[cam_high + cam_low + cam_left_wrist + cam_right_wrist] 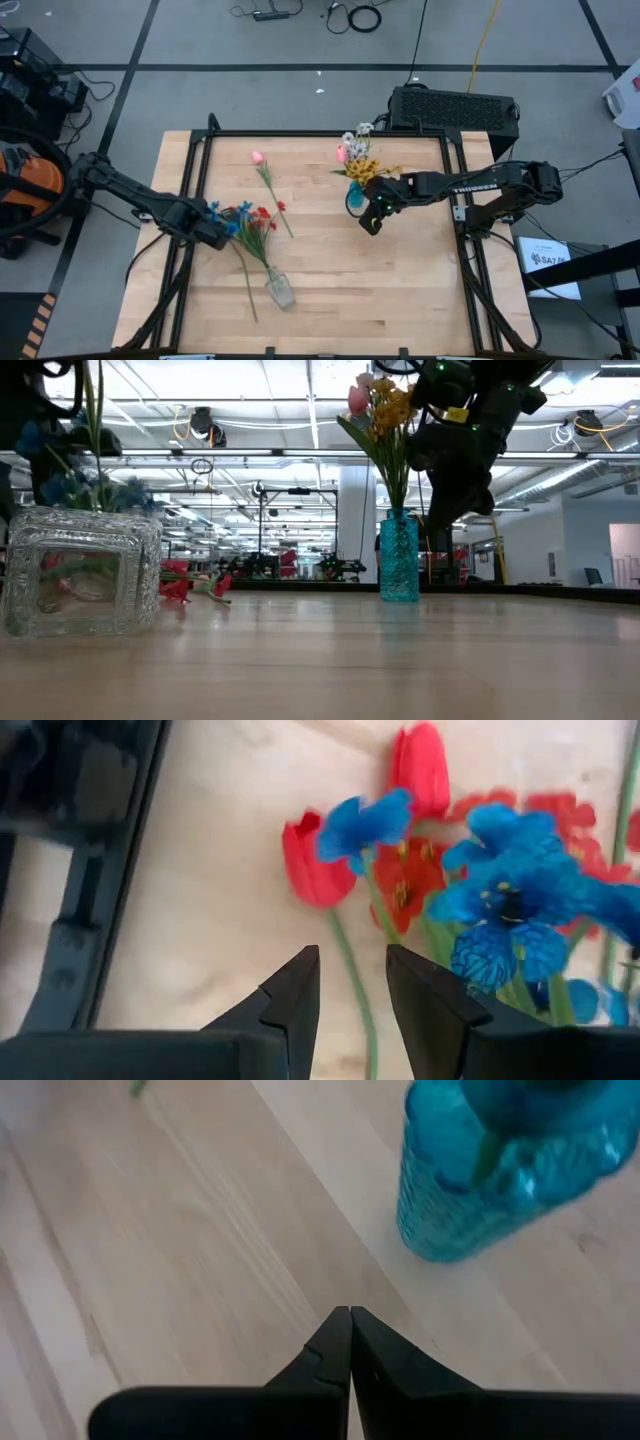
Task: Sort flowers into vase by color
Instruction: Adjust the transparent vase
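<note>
- Nearest you, at the front of the table [400, 300], there's a clear glass vase [280, 291]. In the high view it looks tipped over on the wood, with a green stem [245, 270] running out of it up toward the flower pile. In the low view the same vase [80, 570] fills the near left.
- Your left gripper [222, 230] sits at the left side of the table, right at the edge of the red and blue bunch. Its wrist view shows the gripper [352, 982] with fingers a little apart, a green stem showing between them.
- Just past those fingertips you've got blue sprays [505, 905] raised over red tulips [420, 765] and red clusters [405, 880] on the table. From above, the blue [225, 215] is on the pile's left and the red [262, 215] on its right.
- Your right gripper [370, 222] is mid-table, just beside the blue vase [354, 197]. In its wrist view the gripper [350, 1320] has its fingers pressed together, empty, above bare wood, with the blue vase [500, 1170] near it.
- The blue vase stands upright and holds a yellow bunch [362, 170], a pink bloom [342, 153] and small white blooms [360, 133].
- One pink tulip [257, 157] lies alone toward the back, stem slanting down toward the pile.
</note>
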Available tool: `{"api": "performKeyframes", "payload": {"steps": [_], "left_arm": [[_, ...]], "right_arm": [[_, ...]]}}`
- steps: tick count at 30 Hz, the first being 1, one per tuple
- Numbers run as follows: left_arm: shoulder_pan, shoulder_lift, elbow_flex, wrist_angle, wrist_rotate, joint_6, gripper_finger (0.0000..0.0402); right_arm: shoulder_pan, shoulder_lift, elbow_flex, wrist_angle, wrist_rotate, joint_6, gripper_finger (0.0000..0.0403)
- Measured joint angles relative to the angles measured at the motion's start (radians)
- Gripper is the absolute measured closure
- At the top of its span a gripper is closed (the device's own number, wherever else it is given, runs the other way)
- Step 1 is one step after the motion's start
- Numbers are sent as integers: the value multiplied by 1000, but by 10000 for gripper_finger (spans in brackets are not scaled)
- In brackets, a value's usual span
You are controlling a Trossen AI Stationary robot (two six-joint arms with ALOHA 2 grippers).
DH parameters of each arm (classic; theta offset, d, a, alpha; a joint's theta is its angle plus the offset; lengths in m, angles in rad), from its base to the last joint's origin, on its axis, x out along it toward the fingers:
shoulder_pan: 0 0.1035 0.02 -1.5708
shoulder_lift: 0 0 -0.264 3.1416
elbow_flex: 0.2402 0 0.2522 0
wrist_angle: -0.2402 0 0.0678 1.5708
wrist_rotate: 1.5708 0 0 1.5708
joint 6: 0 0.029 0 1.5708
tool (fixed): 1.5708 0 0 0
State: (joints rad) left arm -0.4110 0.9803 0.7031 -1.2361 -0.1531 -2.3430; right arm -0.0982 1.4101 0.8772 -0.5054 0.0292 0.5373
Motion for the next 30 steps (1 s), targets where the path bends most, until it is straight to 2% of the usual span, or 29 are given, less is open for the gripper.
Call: {"api": "performKeyframes", "payload": {"steps": [5, 11, 16, 22, 26, 30], "left_arm": [[-1, 12, 11, 41, 140, 65, 277], [1, 115, 11, 182, 233, 176, 277], [1, 159, 11, 153, 286, 188, 277], [1, 158, 32, 38, 330, 184, 277], [1, 158, 36, 33, 330, 184, 277], [1, 158, 36, 20, 330, 186, 277]], "right_arm": [[0, 0, 0, 39, 0, 0, 401], [0, 0, 0, 41, 0, 0, 401], [0, 0, 0, 47, 0, -3, 401], [0, 0, 0, 47, 3, -3, 400], [0, 0, 0, 77, 24, -2, 377], [3, 0, 0, 174, -20, 4, 330]]}}
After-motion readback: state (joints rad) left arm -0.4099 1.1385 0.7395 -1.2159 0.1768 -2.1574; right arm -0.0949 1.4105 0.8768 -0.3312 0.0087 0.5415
